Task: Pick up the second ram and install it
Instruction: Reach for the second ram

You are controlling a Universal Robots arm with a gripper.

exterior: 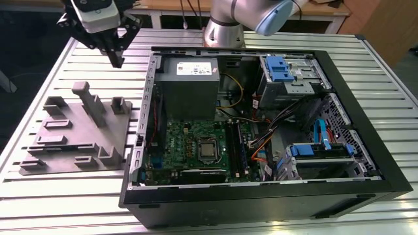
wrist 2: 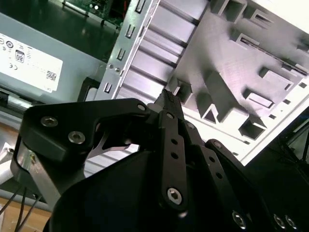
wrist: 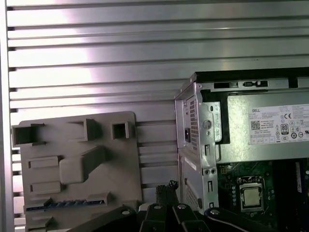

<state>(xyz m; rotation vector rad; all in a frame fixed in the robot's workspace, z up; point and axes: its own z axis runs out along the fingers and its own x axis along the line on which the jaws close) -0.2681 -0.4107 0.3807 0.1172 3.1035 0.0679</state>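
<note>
Fingers (exterior: 117, 58) pressed together, empty, beside case (exterior: 261, 200); white printed label (exterior: 196, 69) on power supply (exterior: 189, 95).

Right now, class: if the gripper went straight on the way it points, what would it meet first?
The gripper points down at the slatted table, in the strip between the grey fixture tray and the computer case. Depth is unclear, so the tray's corner is possible.

surface: ribbed aluminium table (exterior: 52, 196) | behind: wooden desk (exterior: 326, 6) | beside: dark floor (exterior: 26, 44)
</note>
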